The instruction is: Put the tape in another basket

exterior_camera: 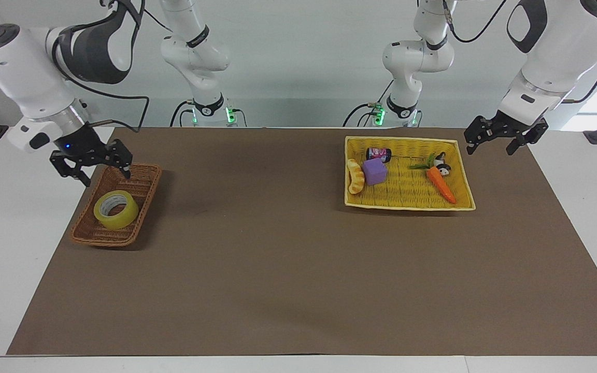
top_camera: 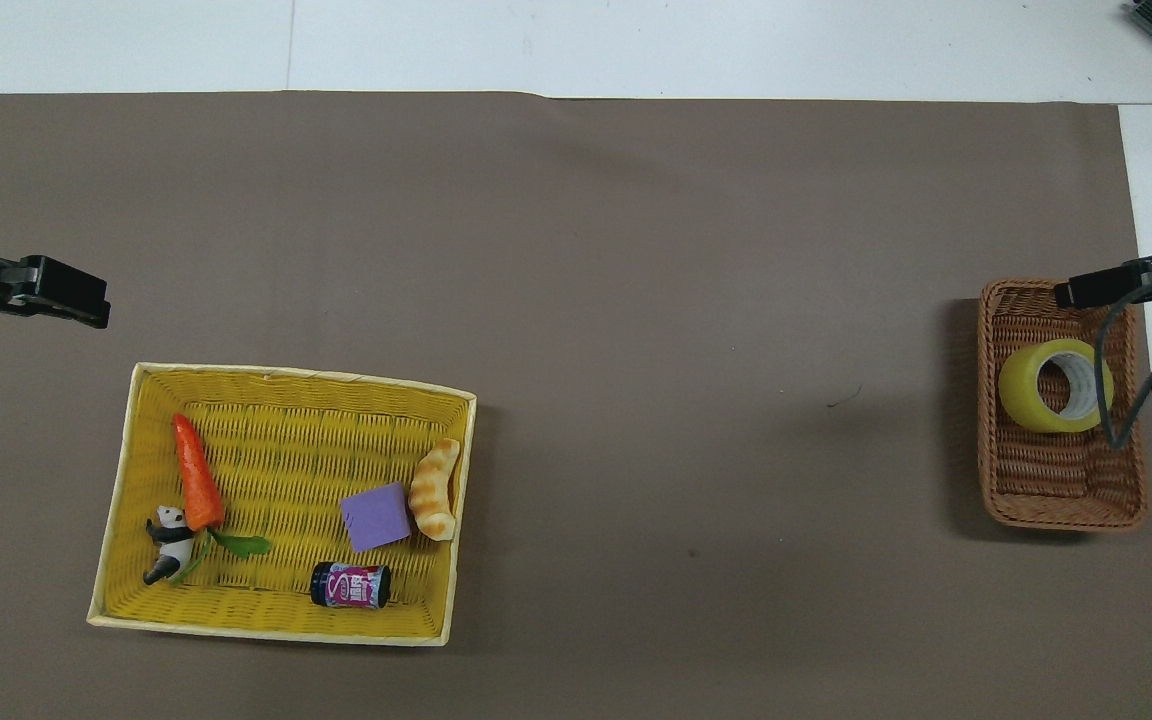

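Observation:
The yellow tape [exterior_camera: 119,221] lies flat in the small brown wicker basket [exterior_camera: 102,239] at the right arm's end of the table. It also shows in the overhead view [top_camera: 1018,388], inside the wicker basket [top_camera: 1056,515]. My right gripper [exterior_camera: 107,177] is open and empty, raised over the wicker basket's rim and apart from the tape; it shows in the overhead view [top_camera: 1086,293]. My left gripper [exterior_camera: 490,150] is open and empty, waiting over the mat beside the yellow basket's corner; it shows in the overhead view [top_camera: 76,305].
The larger yellow woven basket [exterior_camera: 407,206] at the left arm's end holds a purple cube [exterior_camera: 374,171], a carrot [exterior_camera: 441,184], a bread piece [exterior_camera: 355,176], a small can [exterior_camera: 379,153] and a panda figure [top_camera: 168,545]. A brown mat [exterior_camera: 278,248] covers the table.

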